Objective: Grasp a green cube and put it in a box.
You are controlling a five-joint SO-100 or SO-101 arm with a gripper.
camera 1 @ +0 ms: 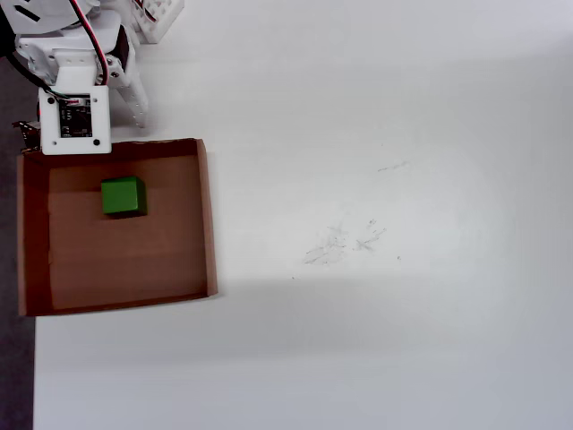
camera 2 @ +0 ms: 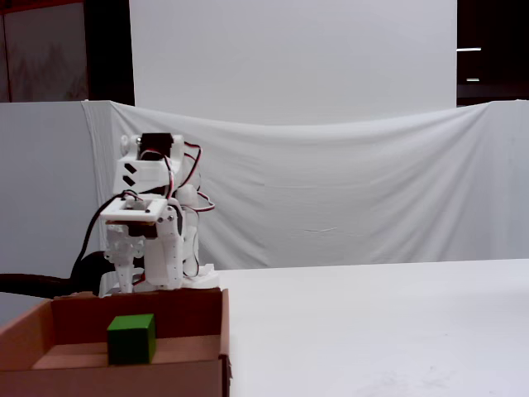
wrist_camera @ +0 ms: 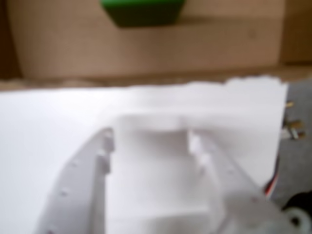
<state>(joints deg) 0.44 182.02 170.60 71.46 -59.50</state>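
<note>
I am seeing the green cube (camera 1: 123, 196) sitting flat on the floor of the box (camera 1: 208, 224) in the overhead view, toward the 12 o'clock part of the tray, apart from all four walls and nearest the wall at 12 o'clock. The box itself is lying at the 9 o'clock edge of the white table (camera 1: 385, 179), its left wall hanging over the dark strip beyond the table edge.

The arm (camera 1: 76, 81) is folding back just past the box's 12 o'clock wall, and its wrist board is overlapping that wall's rim from above. In the fixed view the cube (camera 2: 131, 338) is resting low inside the cardboard walls (camera 2: 223, 331), with the arm (camera 2: 153, 240) standing behind the box and clear of the cube.

In the wrist view the gripper (wrist_camera: 152, 141) is pointing toward 12 o'clock, its white fingers (wrist_camera: 105, 146) spreading moderately apart with nothing between them; white surface is showing through the gap. Beyond the fingertips the brown box floor (wrist_camera: 146, 53) is filling the upper frame, and the cube (wrist_camera: 144, 12) is peeking in at 12 o'clock, blurred and cut off by the frame edge. The cube is touching neither finger.
</note>
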